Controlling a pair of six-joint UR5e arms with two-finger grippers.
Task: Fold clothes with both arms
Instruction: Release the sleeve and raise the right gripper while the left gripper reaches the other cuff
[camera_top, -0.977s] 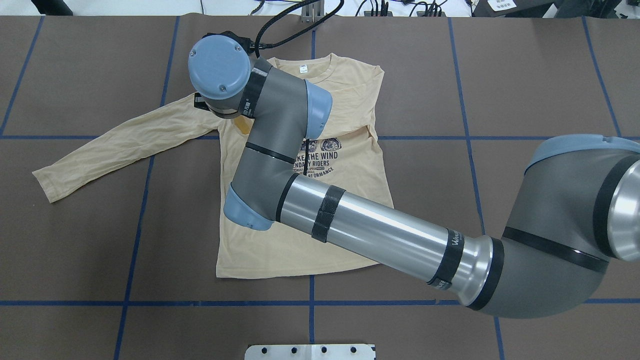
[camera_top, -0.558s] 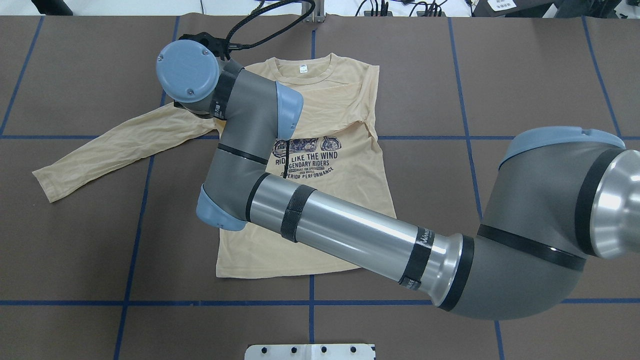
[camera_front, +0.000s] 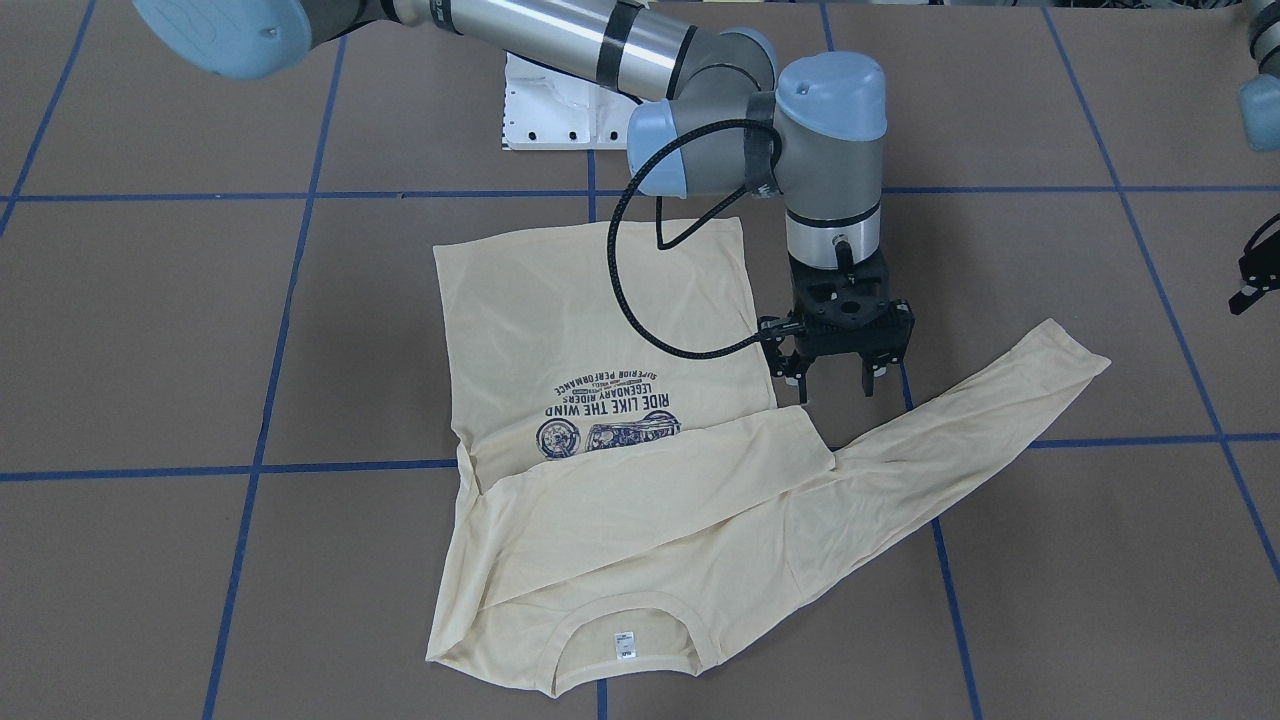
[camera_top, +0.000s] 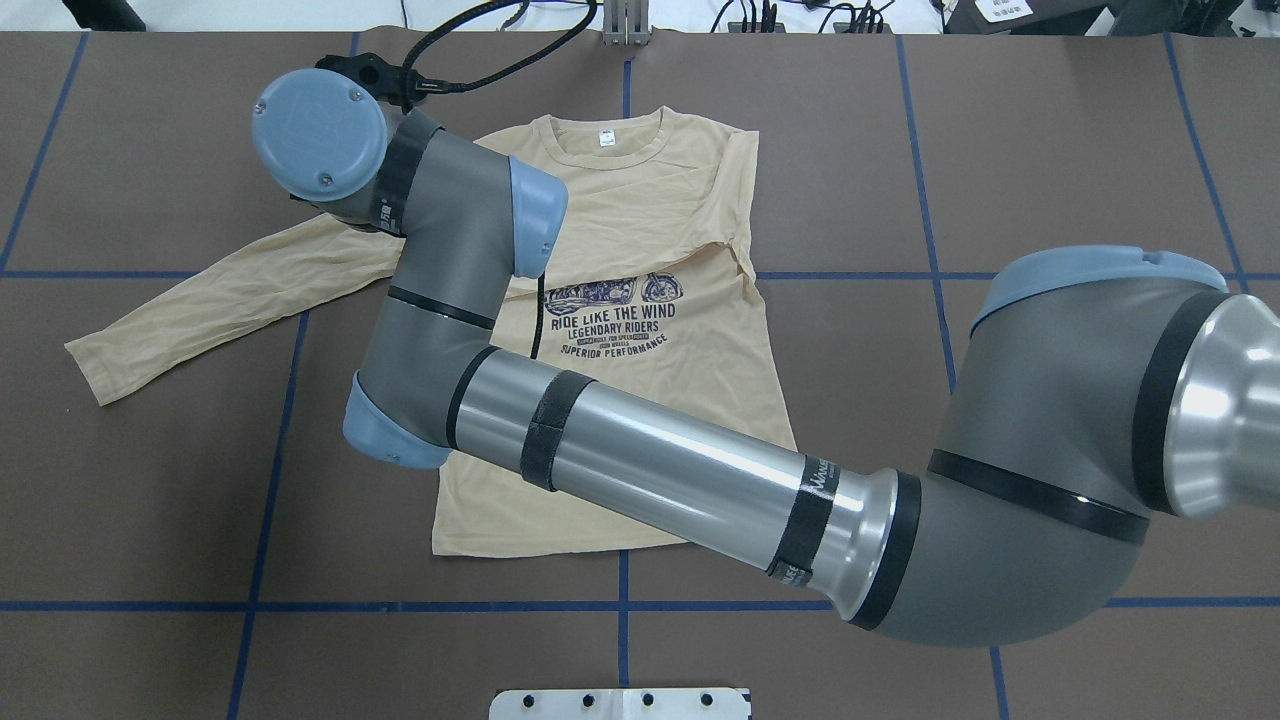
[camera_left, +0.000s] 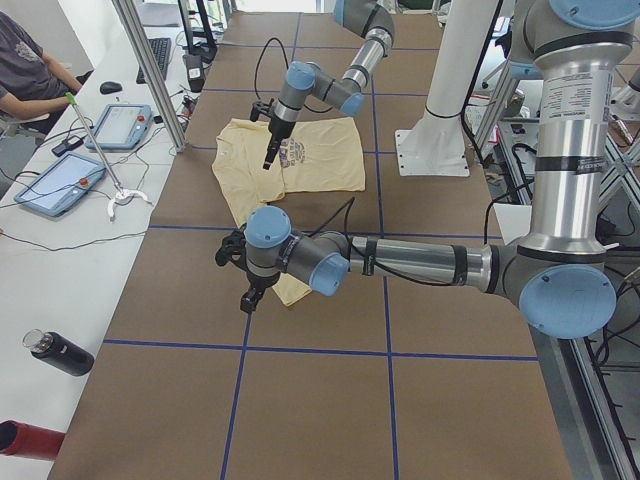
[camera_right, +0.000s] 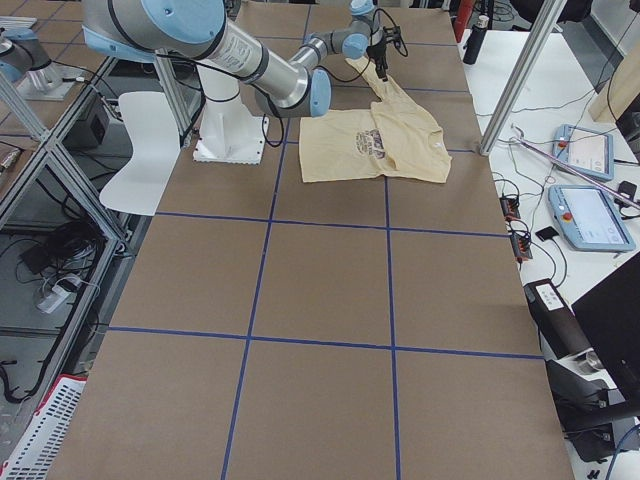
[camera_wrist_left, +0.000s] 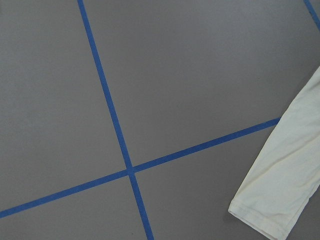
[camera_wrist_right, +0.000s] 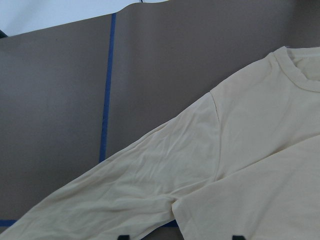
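The cream long-sleeved shirt (camera_top: 700, 380) lies flat, print side up, with one sleeve folded across its chest (camera_front: 650, 470). Its other sleeve (camera_top: 230, 290) stretches out over the table. My right arm (camera_top: 650, 460) reaches across the shirt. Its gripper (camera_front: 835, 385) hangs open and holds nothing, well above the table beside the armpit of the outstretched sleeve (camera_wrist_right: 150, 185). In the overhead view the wrist hides that gripper. My left gripper (camera_left: 248, 295) hovers near the sleeve's cuff (camera_wrist_left: 280, 190). Only a sliver of it (camera_front: 1258, 270) shows at the front view's edge, but it is wide open.
Blue tape lines (camera_top: 270, 450) grid the brown table. The white base plate (camera_top: 620, 703) sits at the robot's edge. A side table with tablets (camera_left: 60, 185), a seated person (camera_left: 30, 70) and a dark bottle (camera_left: 60, 352) runs along the far side.
My right wrist has moved from over the shirt's shoulder toward the outstretched sleeve, uncovering more of the print. The shirt lies as before.
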